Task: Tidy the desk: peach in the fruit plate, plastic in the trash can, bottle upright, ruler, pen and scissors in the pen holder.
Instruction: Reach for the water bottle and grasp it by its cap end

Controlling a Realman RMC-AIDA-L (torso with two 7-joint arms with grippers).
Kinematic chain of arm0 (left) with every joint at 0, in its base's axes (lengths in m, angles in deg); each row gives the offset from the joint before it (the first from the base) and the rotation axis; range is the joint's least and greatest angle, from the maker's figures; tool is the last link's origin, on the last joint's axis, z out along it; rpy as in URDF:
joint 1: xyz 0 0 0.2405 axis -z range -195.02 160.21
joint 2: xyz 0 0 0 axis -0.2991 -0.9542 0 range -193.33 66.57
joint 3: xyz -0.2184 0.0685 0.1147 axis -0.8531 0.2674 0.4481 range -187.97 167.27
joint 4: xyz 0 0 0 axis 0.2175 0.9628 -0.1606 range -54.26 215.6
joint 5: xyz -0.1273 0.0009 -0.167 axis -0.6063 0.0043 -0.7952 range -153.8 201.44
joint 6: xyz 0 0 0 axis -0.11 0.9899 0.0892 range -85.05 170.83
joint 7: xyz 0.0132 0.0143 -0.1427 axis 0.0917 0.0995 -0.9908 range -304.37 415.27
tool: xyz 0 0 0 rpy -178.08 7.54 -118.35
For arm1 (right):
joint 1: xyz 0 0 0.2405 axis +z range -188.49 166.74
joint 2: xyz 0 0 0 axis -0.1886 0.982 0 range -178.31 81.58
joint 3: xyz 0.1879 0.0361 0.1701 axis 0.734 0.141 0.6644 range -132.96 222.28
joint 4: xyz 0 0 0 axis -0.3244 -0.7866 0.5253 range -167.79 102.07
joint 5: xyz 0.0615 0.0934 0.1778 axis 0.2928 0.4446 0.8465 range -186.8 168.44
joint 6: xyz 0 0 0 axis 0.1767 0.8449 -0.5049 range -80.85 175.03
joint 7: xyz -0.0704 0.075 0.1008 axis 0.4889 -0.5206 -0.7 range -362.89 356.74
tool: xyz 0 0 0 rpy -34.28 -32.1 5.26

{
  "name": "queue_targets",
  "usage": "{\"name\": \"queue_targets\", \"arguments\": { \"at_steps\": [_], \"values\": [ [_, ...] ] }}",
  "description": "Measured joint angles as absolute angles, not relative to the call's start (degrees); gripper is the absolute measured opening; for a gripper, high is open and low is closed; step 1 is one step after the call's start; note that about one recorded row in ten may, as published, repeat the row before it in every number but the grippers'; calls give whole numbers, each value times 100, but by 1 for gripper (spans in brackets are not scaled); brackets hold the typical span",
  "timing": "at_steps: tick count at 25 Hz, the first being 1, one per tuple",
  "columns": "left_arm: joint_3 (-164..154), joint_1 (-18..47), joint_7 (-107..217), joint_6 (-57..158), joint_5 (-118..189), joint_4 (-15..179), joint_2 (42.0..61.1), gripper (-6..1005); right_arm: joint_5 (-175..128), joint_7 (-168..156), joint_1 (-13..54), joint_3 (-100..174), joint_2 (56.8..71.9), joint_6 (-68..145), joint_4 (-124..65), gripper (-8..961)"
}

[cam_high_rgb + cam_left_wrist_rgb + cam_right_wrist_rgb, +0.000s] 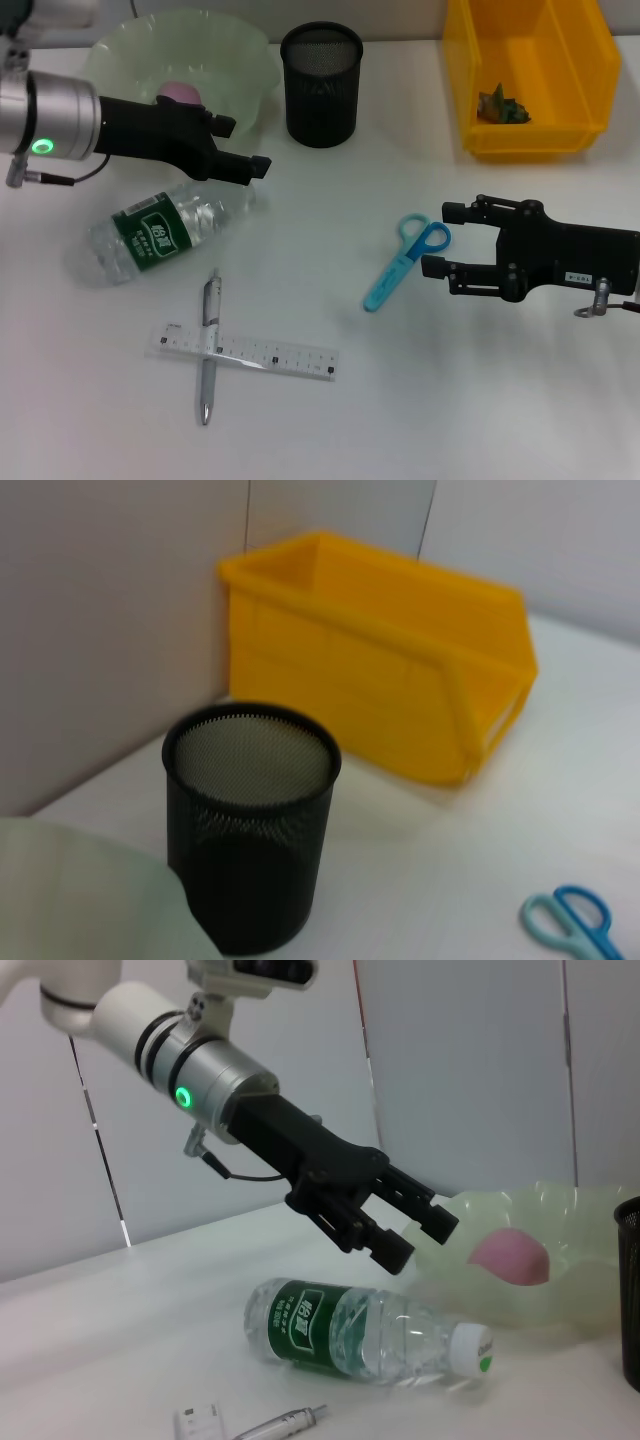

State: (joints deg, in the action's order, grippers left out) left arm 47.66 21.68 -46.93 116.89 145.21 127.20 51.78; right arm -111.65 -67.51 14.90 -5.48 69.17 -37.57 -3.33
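Only head-view: plastic (503, 106) inside trash can (590, 128).

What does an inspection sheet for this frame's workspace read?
Surface: white desk.
Done: peach in fruit plate; plastic in trash can.
Pending: bottle lying down; pen under ruler; scissors on desk; pen holder looks empty.
Clutter: nothing seen.
End effectors: left end effector open above bottle; right end effector open beside scissors.
Cables: one at left wrist.
Surroundings: pale wall panels.
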Motion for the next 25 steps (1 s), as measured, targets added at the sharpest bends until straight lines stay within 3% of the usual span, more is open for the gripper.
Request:
{"name": "queue_targets", "arguments": {
  "at_steps": [12, 25],
  "values": [
    [4874, 3150, -6159, 11772, 16880, 12979, 5507, 796, -11244, -6741, 1472, -519, 6913, -3610, -333, 788],
    [5295, 3320, -6301, 11203, 17021, 12452, 5527, 773, -11246, -6697, 1478, -544, 6914, -3595, -380, 788]
  ]
}}
